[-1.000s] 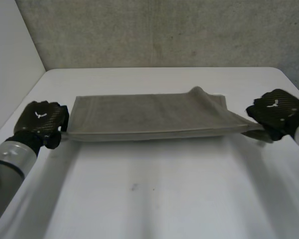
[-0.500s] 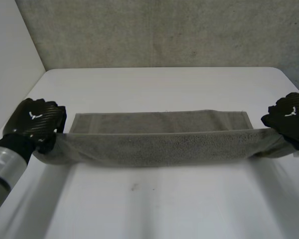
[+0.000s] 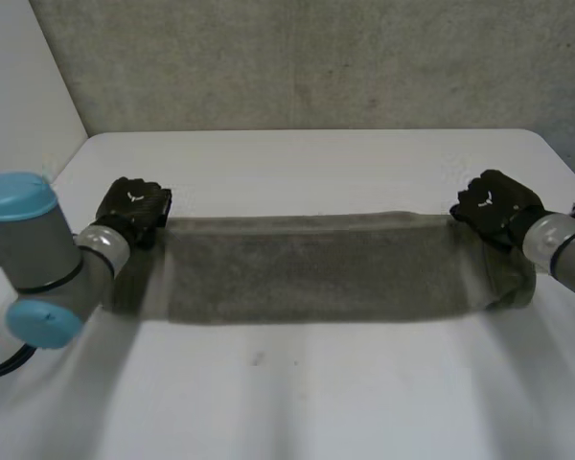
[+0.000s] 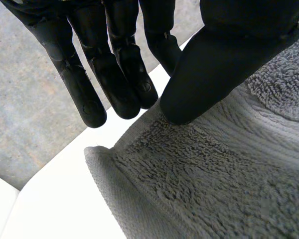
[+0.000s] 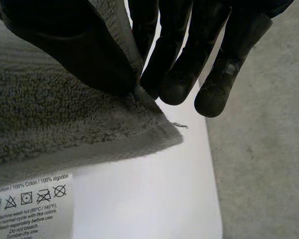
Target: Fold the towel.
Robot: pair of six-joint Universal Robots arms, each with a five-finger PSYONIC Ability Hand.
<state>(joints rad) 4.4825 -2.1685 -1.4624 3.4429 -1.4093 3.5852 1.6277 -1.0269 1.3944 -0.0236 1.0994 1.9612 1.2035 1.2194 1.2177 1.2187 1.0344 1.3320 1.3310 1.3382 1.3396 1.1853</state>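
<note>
Near part of the table (image 3: pixel 268 402) is bare. The towel (image 3: pixel 316 273) lies mid-table as a long band, apparently doubled, with the fold edge toward the robot. Left hand (image 3: pixel 134 209) pinches the far left corner between thumb and fingers. Right hand (image 3: pixel 494 203) pinches the far right corner, care label (image 5: pixel 30 204) under the hem. Reads as the first lengthwise fold, not yet released. Next: set both corners flush on the far edge, then let go.

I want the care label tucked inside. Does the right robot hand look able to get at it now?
Probably not yet: the right robot hand is pinching a corner of the towel between thumb and fingers. The care label is close by, but its grip is taken.
</note>
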